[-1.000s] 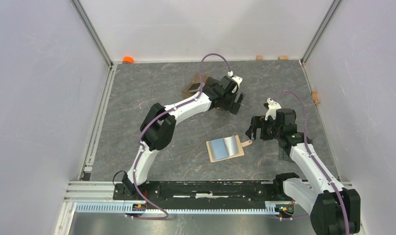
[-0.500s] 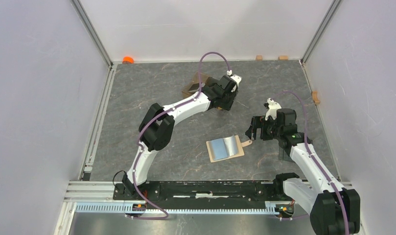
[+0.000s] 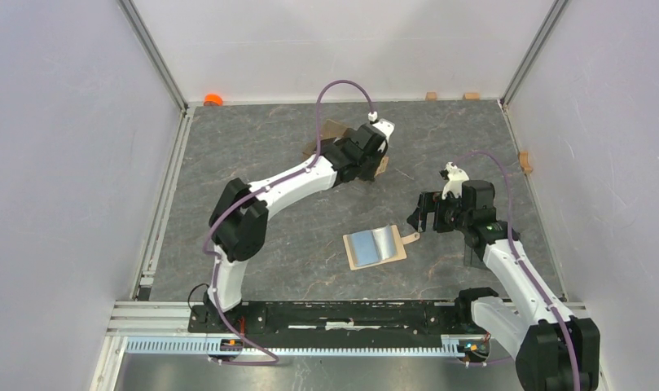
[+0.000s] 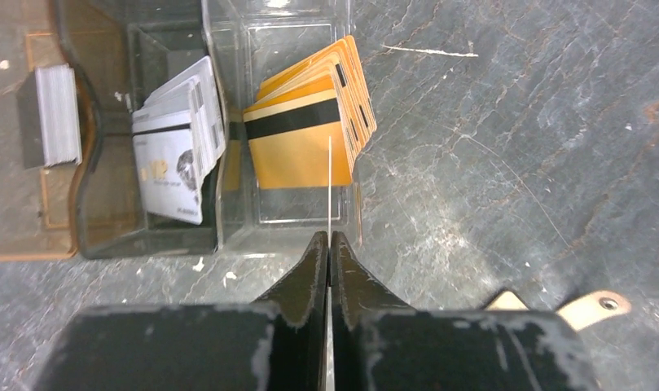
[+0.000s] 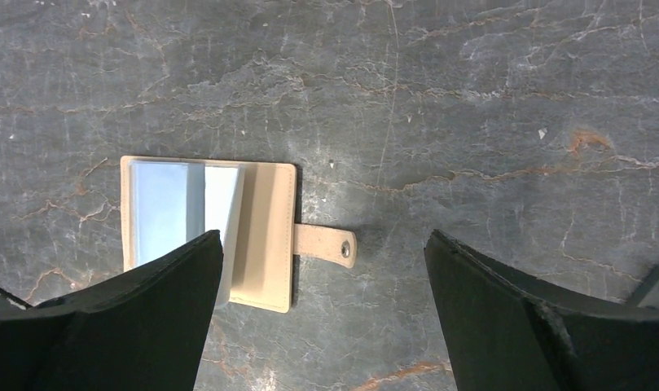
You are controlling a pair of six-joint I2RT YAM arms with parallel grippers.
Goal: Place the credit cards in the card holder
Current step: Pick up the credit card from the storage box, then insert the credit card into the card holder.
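Where the grey stone-patterned table (image 3: pixel 252 163) runs under both arms, the clear brown-tinted divided box (image 4: pixel 285 41) sits just ahead of the left pincer (image 4: pixel 329 244) and is largely covered by that arm from above. The card holder (image 5: pixel 265 220) lies open to the left of the right pincer (image 5: pixel 323 236), whose jaws stand wide apart and empty; one finger hides a corner of it. Orange-gold cards (image 4: pixel 297 138) lean in the compartment straight ahead of the left pincer, with silver-grey cards (image 4: pixel 175 138) in the one to its left. The left pincer is pressed closed on an edge-on card (image 4: pixel 330 187), whose colour is impossible to tell.
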